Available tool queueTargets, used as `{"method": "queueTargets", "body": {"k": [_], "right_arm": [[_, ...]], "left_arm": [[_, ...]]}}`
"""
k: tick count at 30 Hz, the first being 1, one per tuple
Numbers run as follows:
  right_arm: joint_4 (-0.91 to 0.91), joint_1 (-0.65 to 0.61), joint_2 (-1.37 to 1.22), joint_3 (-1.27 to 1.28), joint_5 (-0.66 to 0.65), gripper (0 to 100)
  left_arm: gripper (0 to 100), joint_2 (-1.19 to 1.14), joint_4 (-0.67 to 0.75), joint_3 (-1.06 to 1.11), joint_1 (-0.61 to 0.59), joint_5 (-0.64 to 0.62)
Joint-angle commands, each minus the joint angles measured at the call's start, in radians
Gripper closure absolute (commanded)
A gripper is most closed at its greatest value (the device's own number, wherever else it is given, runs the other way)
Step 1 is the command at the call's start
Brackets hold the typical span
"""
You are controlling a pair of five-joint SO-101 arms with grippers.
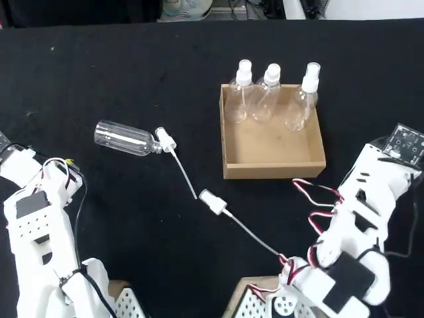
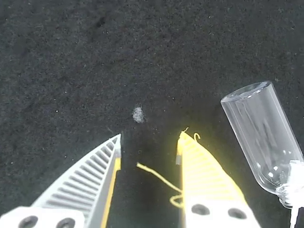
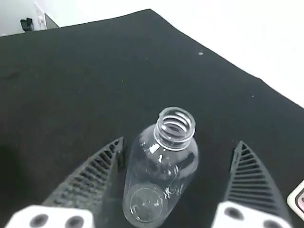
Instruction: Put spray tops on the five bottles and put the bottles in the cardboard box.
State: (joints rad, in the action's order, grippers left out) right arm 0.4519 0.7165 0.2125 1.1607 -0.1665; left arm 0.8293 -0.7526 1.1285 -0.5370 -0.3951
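Note:
A capless clear bottle [image 3: 161, 171] stands between the wide-apart fingers of my open right gripper [image 3: 178, 145]; neither finger visibly presses it. Another clear bottle [image 1: 126, 138] lies on its side on the black table, with a white spray top [image 1: 165, 140] right at its neck and the thin tube pointing away. A second spray top [image 1: 213, 202] with a long tube lies mid-table. My left gripper [image 2: 149, 140] is open over bare cloth, beside that lying bottle's base [image 2: 261, 137]. Three capped bottles [image 1: 268, 96] stand in the cardboard box [image 1: 271, 165].
The left arm [image 1: 36, 225] is at the near left and the right arm [image 1: 358, 225] at the near right, close to the box's front corner. The table's white far edge [image 3: 247, 42] runs behind the held-around bottle.

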Motion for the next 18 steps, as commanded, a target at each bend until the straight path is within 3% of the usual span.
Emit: {"method": "queueTargets", "body": {"k": [1,18], "right_arm": [[0.028,0.012,-0.031,-0.079,0.002,68.5],[0.029,0.011,-0.189,-0.196,0.006,68.7]], "left_arm": [[81,0.015,0.009,-0.051,0.008,-0.002],[81,0.014,0.009,-0.051,0.012,-0.002]]}}
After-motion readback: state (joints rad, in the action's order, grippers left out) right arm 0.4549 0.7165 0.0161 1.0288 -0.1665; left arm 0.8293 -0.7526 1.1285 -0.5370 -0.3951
